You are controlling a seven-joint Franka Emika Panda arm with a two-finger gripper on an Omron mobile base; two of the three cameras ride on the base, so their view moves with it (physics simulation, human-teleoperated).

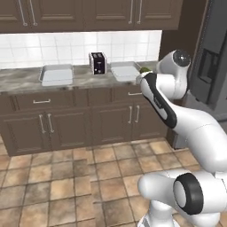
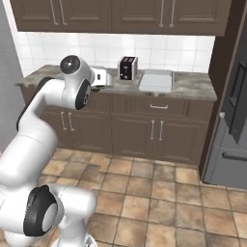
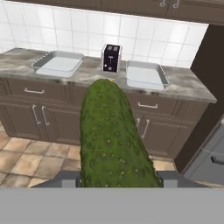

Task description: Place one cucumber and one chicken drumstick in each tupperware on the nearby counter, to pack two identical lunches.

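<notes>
From the hand camera you see the two-finger gripper clamped on a long, bumpy dark green cucumber, which juts forward toward the grey-brown marbled stone counter over dark brown cabinets. Ahead sit two shallow pale grey-white rectangular tupperware trays, one at left and one at right, with a small black-and-silver toaster standing between them before the white tiled wall.

In the left base view, the white arm blocks most of the hand; you catch just a green sliver of the cucumber beside the wrist, near the right tray, while the left tray lies well apart past the toaster.

The right base view gives you the gripper from the side, raised at counter height in front of the cabinets, left of the toaster and the right-hand tray; the arm hides the other tray. A dark grey fridge stands at the right edge.
</notes>
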